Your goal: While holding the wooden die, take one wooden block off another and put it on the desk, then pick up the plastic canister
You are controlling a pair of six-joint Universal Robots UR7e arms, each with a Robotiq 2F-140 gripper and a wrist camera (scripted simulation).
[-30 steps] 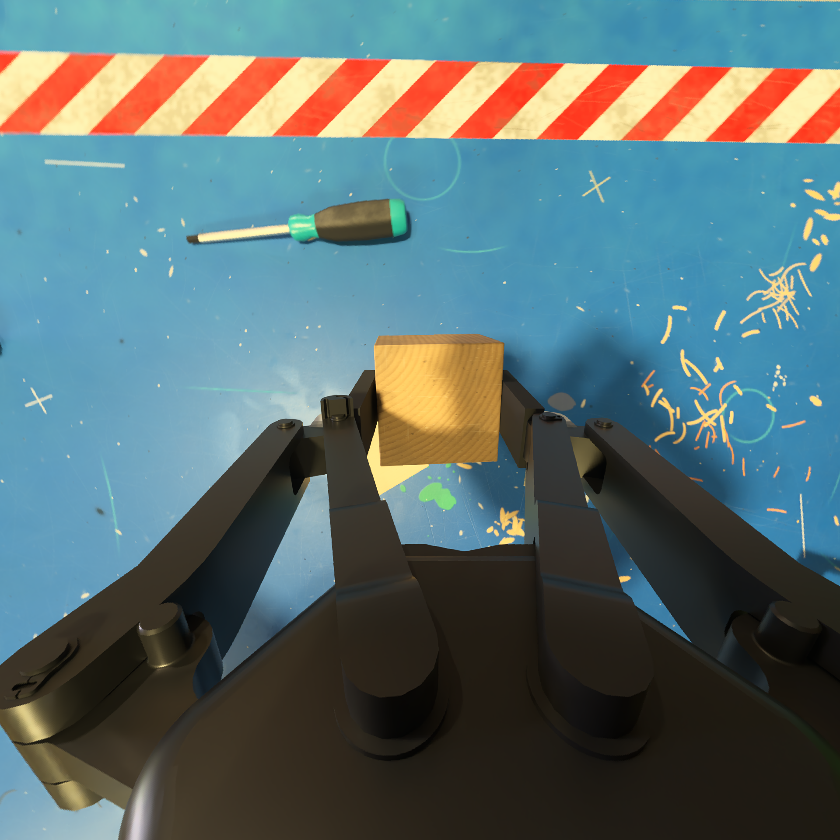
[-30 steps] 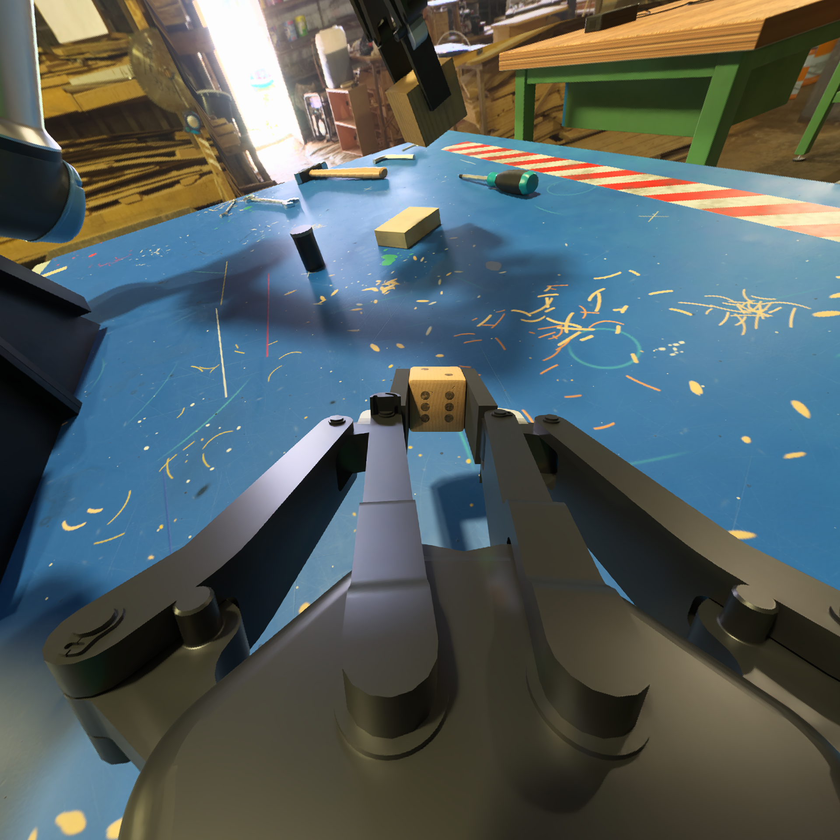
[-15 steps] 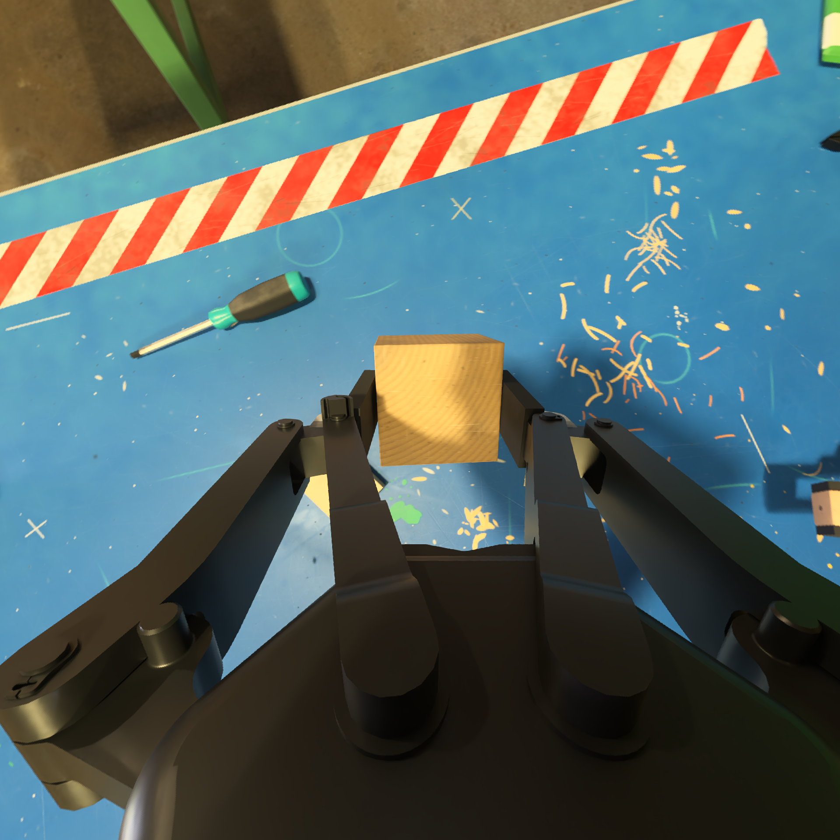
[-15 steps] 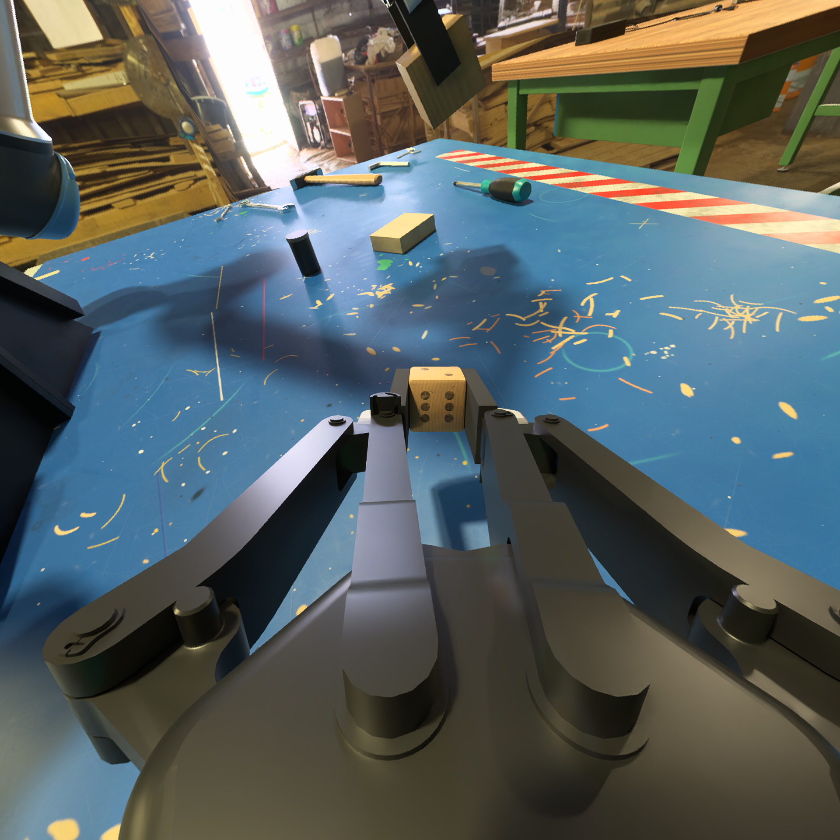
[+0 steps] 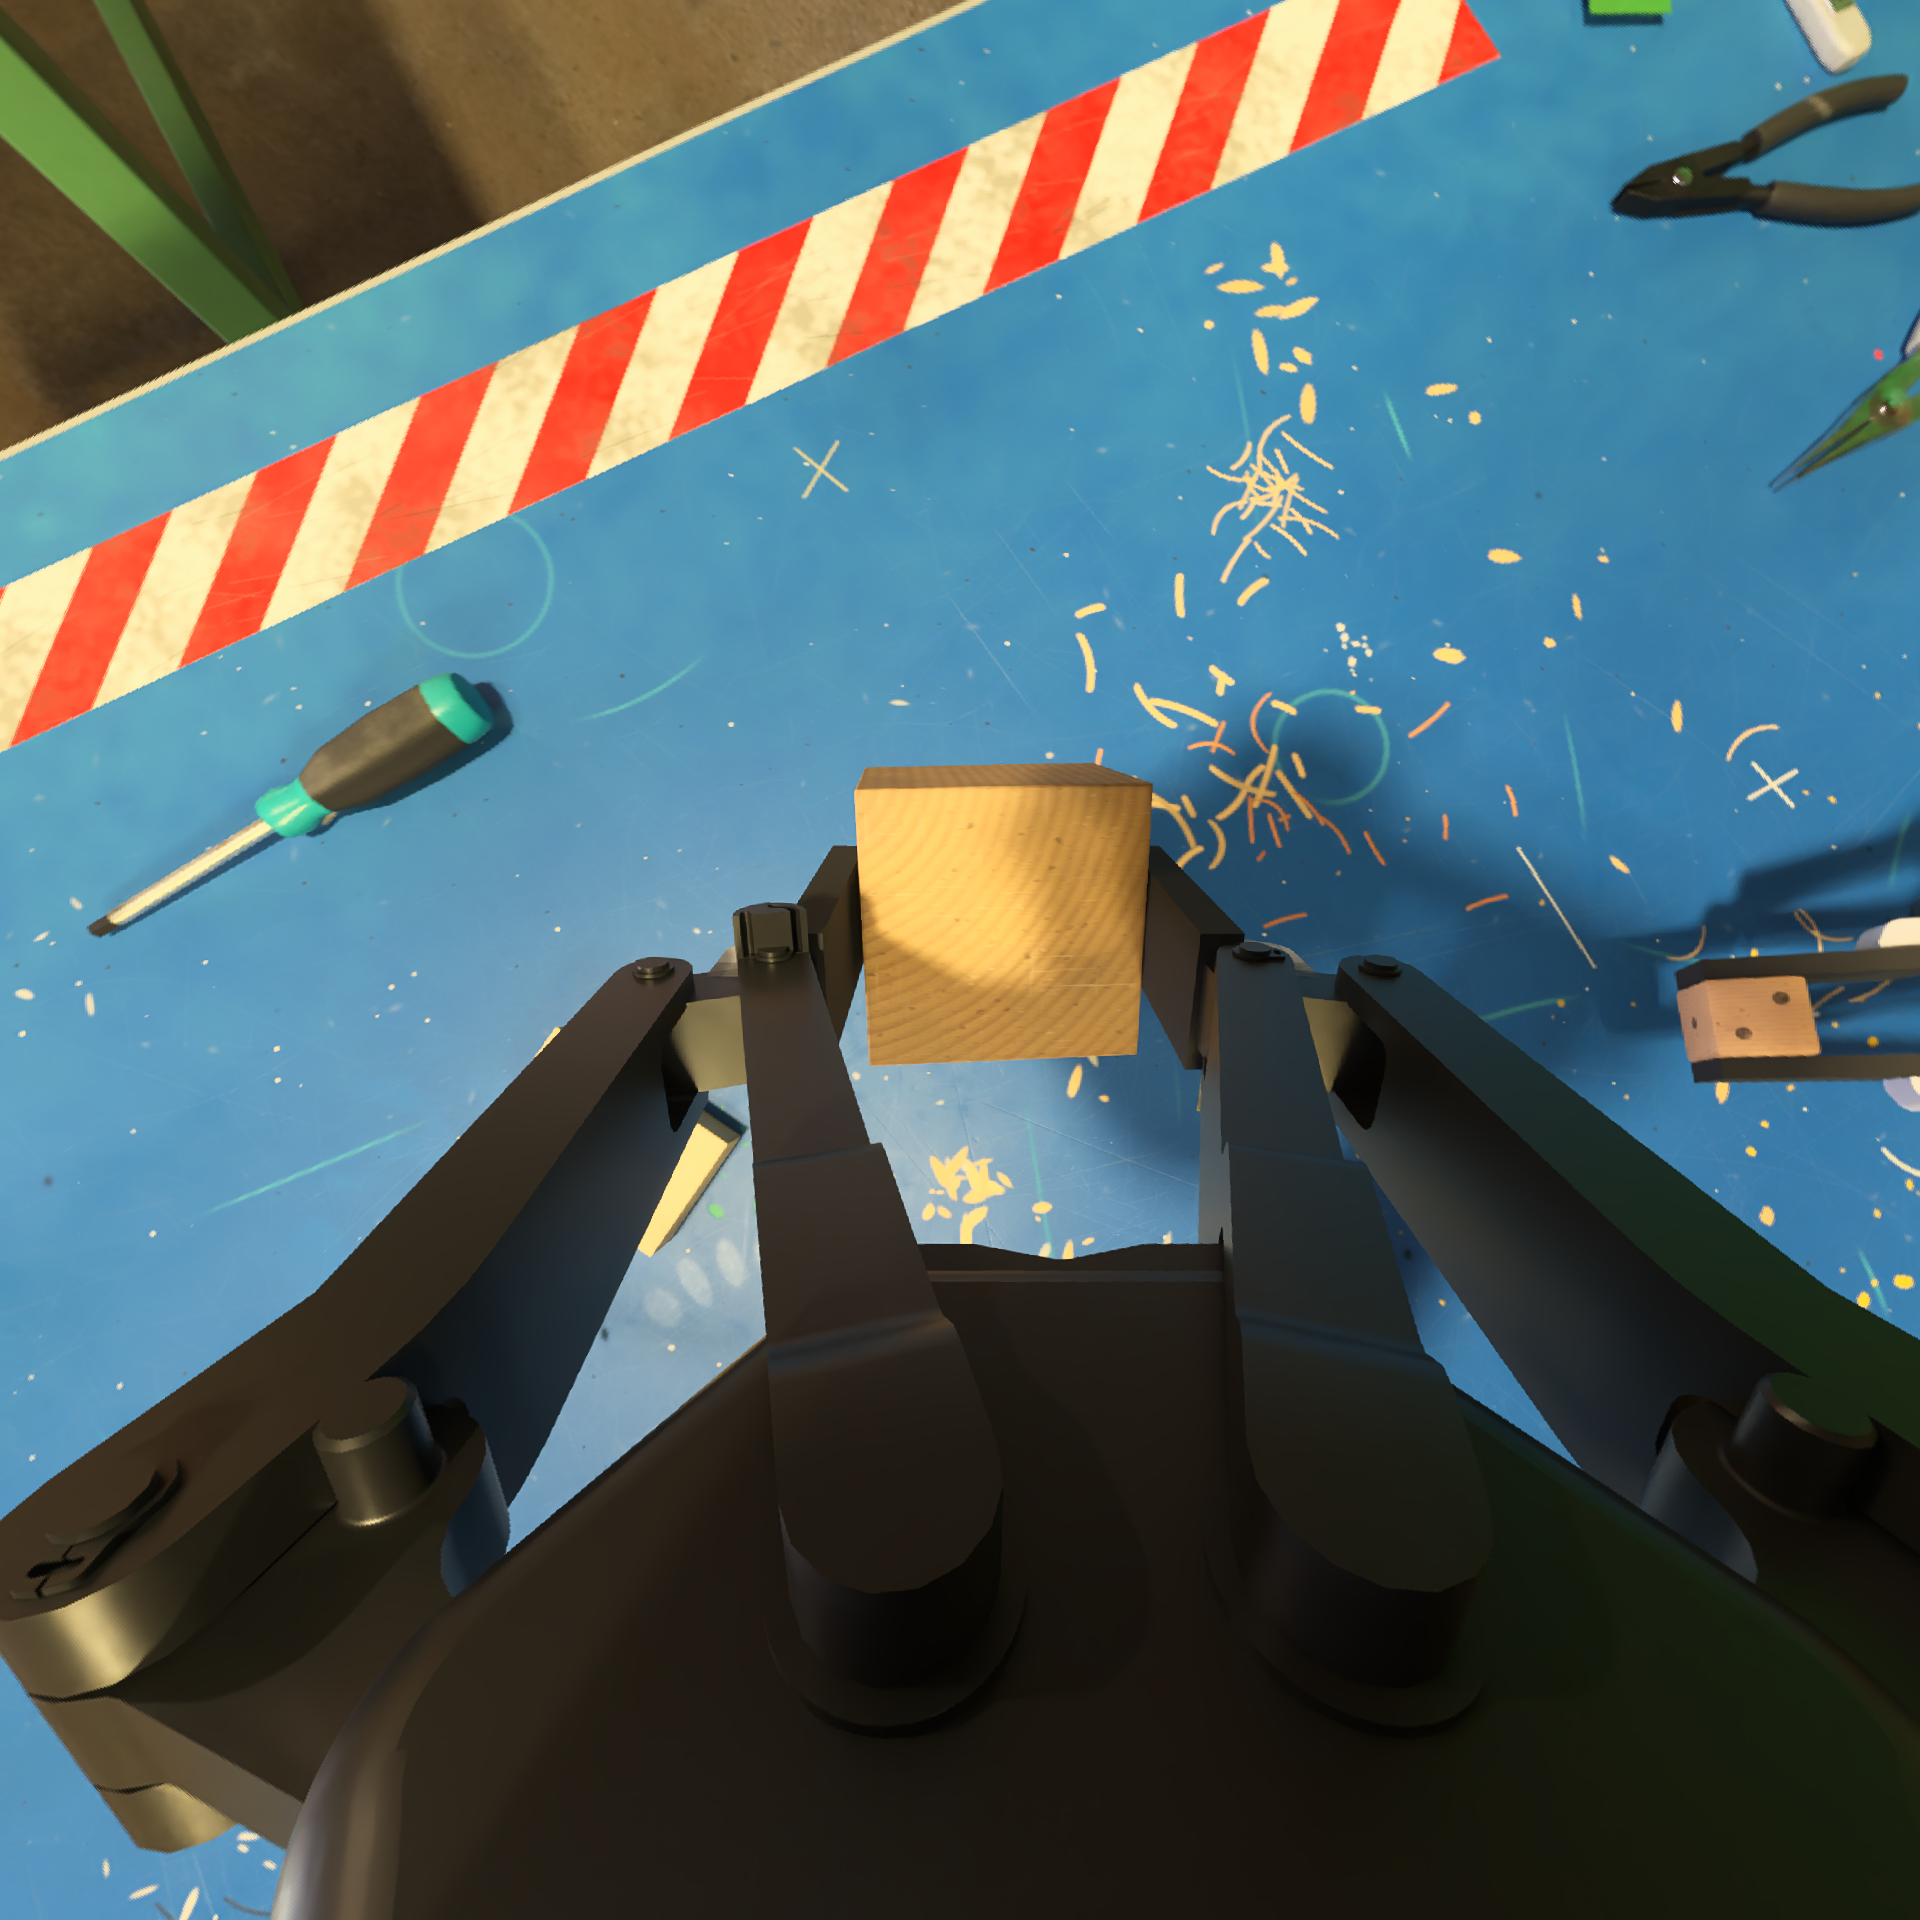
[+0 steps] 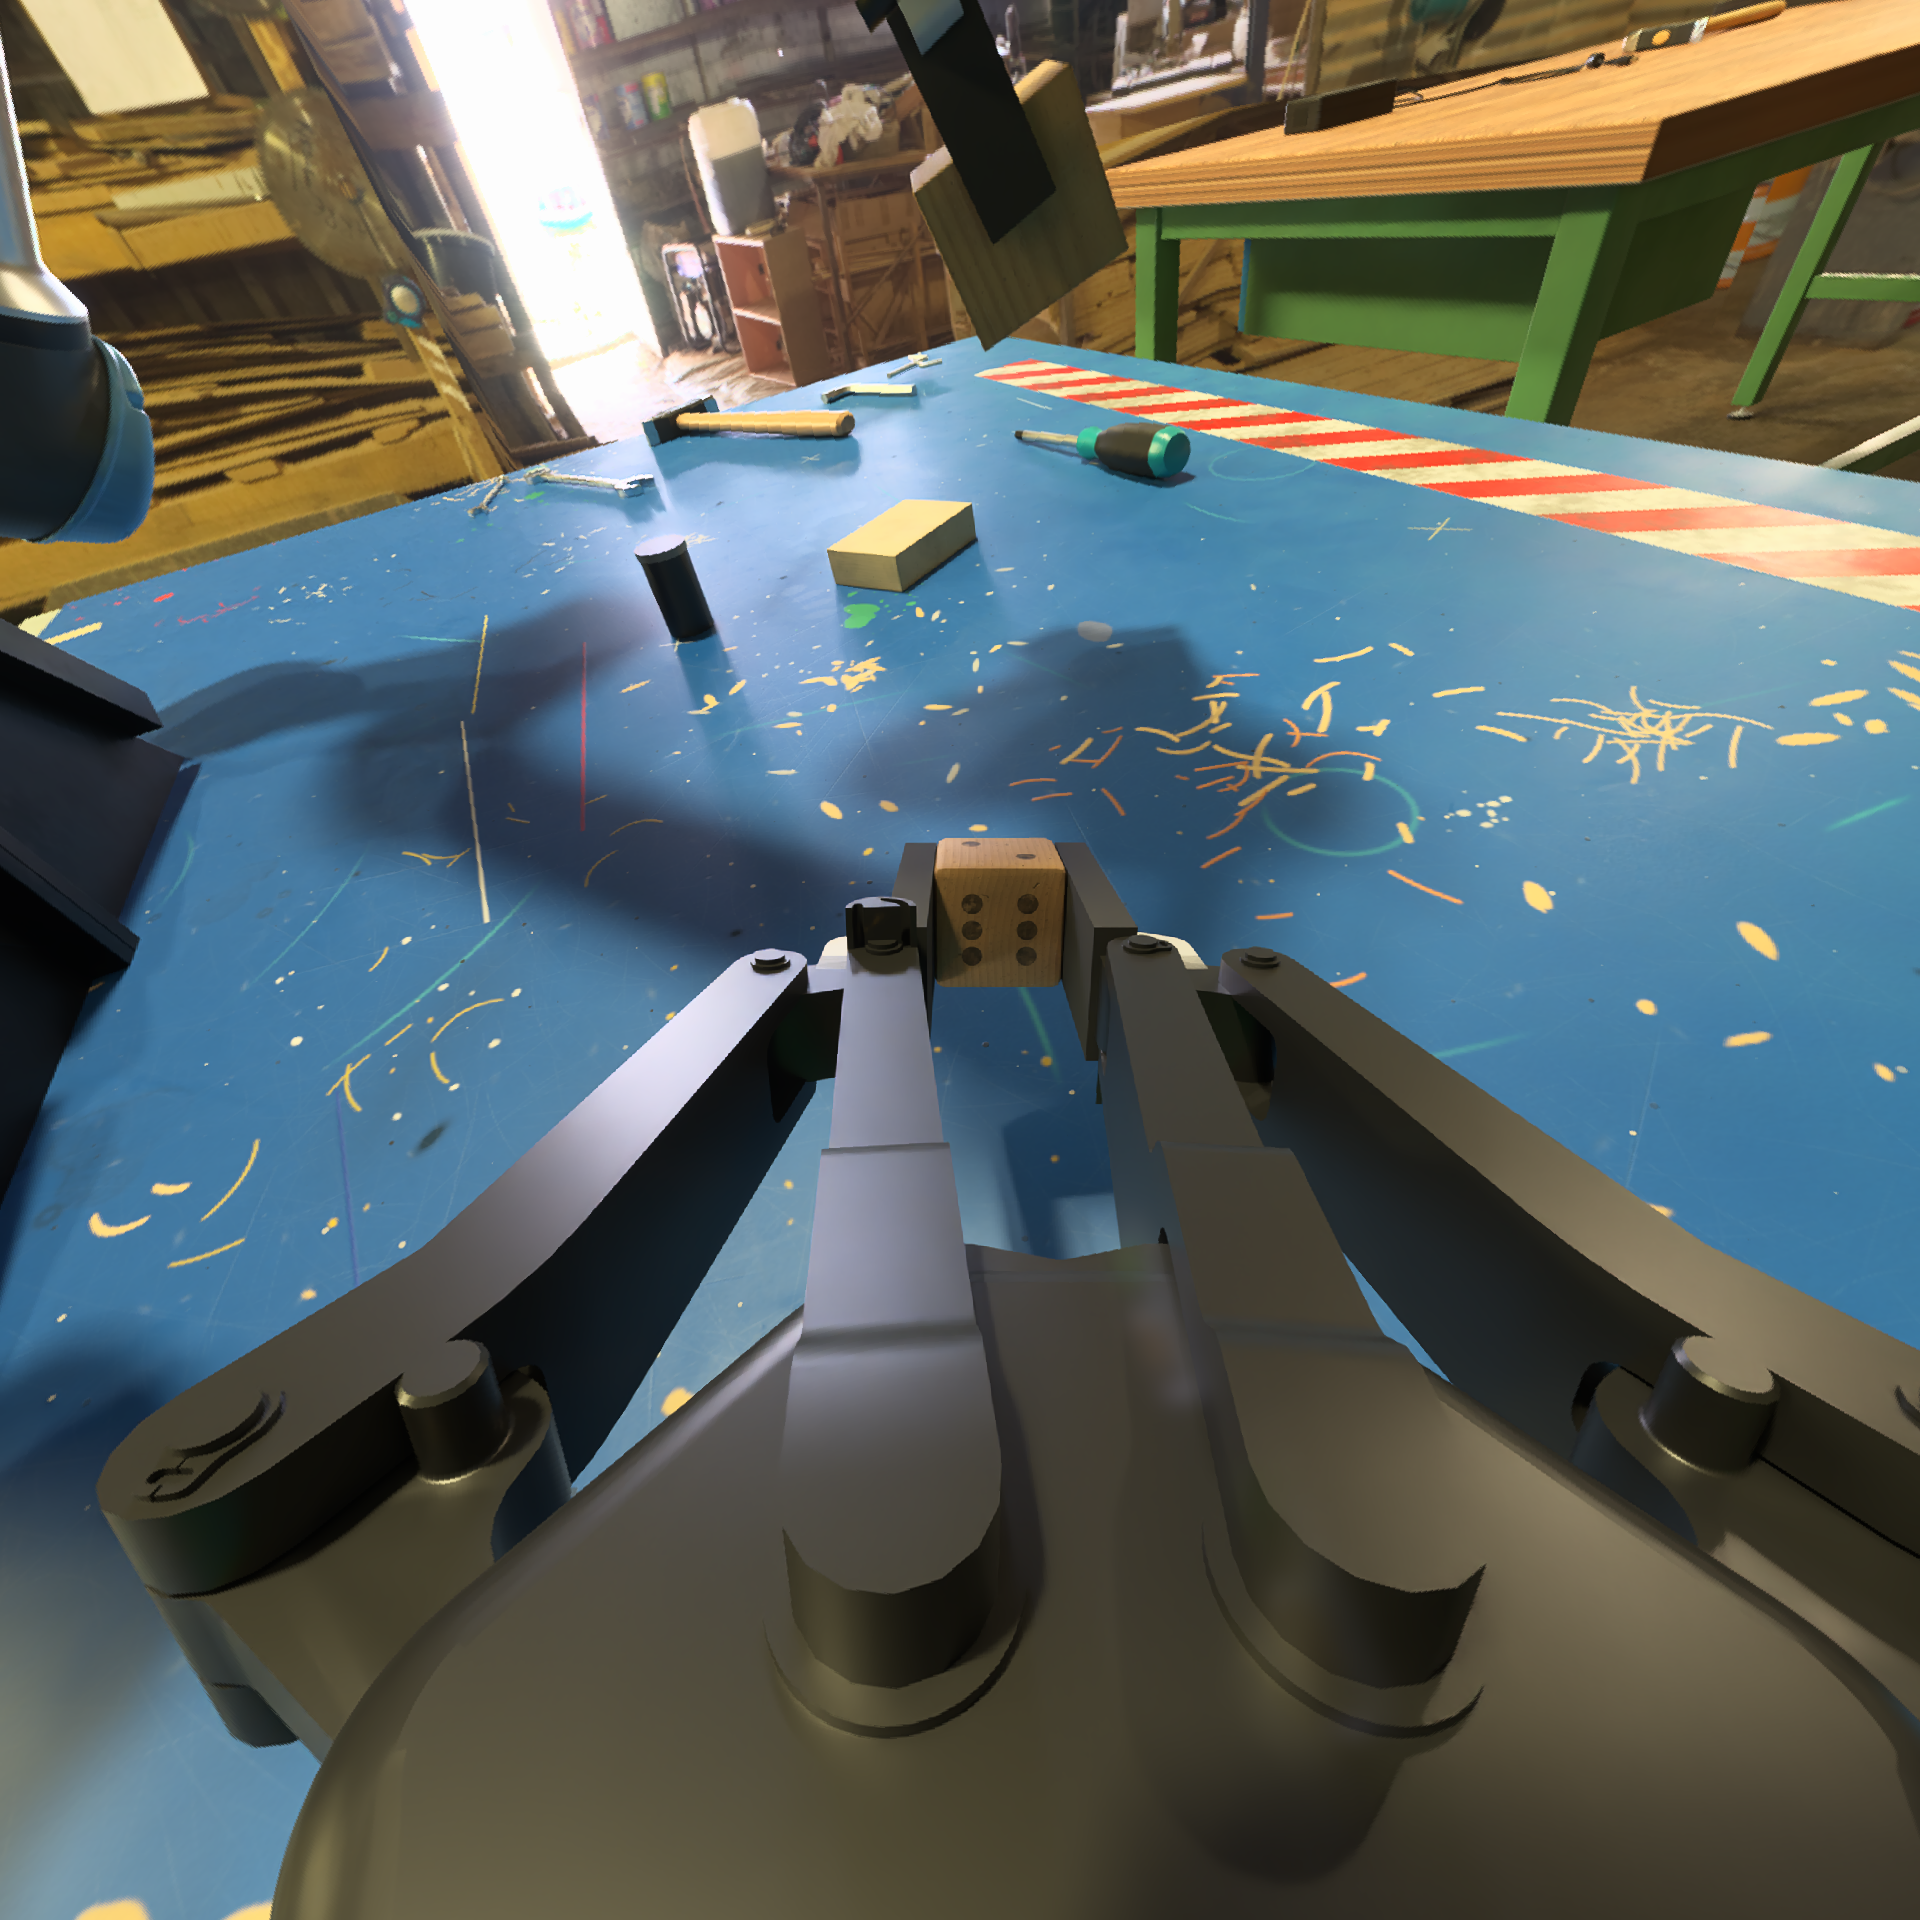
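Left gripper (image 5: 1003, 914) clamps the pale cube-shaped wooden block (image 5: 1003, 914) between both pads, held in the air above the blue scuffed desk (image 5: 727, 582). Right gripper (image 6: 1000, 914) is shut on the small wooden die (image 6: 1000, 912) with dark pips, low over the desk. Flat pale wooden block (image 6: 902, 542) lies at 12 o'clock from the die — the black cylindrical plastic canister (image 6: 675, 587) stands upright at 11 o'clock, just beside it, untouched. Teal-and-black screwdriver (image 5: 301, 795) at 9 o'clock of the held cube.
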